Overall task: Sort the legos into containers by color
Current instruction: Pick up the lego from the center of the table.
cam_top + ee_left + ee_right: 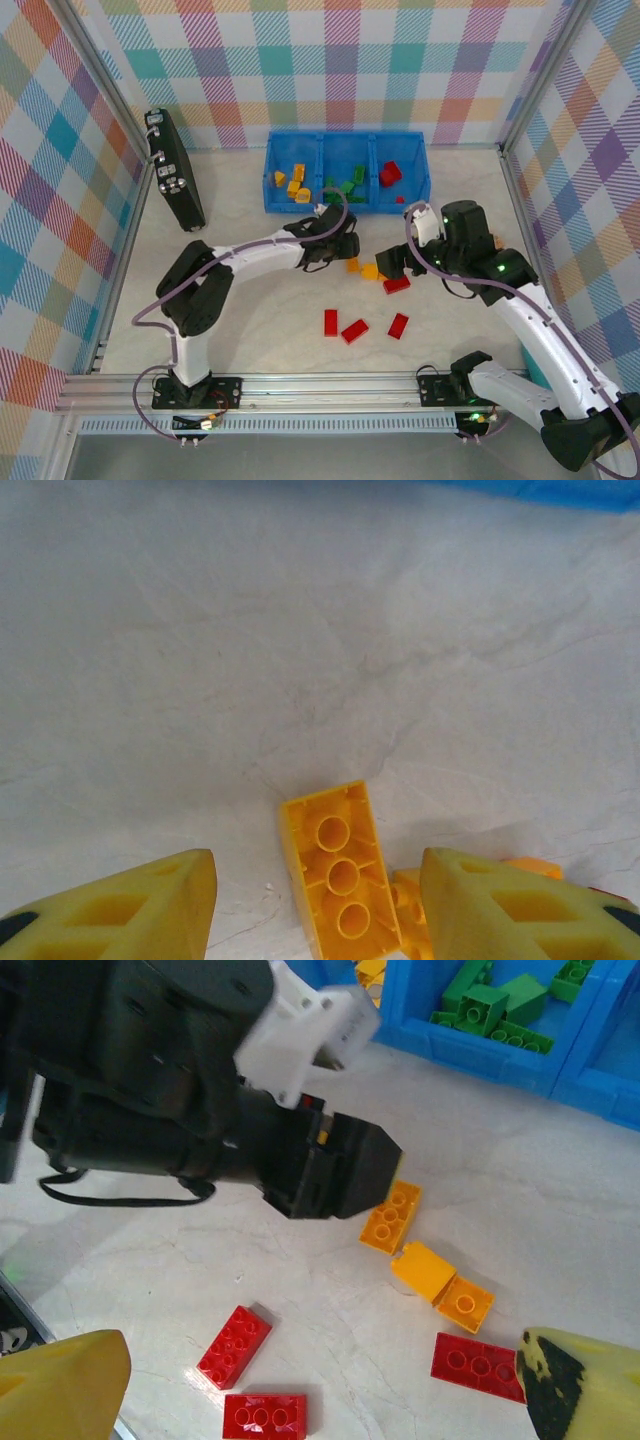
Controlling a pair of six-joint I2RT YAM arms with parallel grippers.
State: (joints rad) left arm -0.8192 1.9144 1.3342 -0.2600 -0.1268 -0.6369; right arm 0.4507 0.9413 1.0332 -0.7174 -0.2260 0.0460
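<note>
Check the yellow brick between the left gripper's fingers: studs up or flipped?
Flipped: the yellow brick shows its hollow underside, with three round tubes, to the left wrist camera.

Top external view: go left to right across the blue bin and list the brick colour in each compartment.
Yellow-orange legos in the left compartment → green legos in the middle compartment → red legos in the right compartment.

The left arm [260,255] is stretching across mid-table before the bin [345,207]. Orange bricks [362,268] are crowding the gap between it and the right arm [520,300]. Red bricks [354,330] are littering the near middle; the table [465,190] right of the bin is lying bare.
</note>
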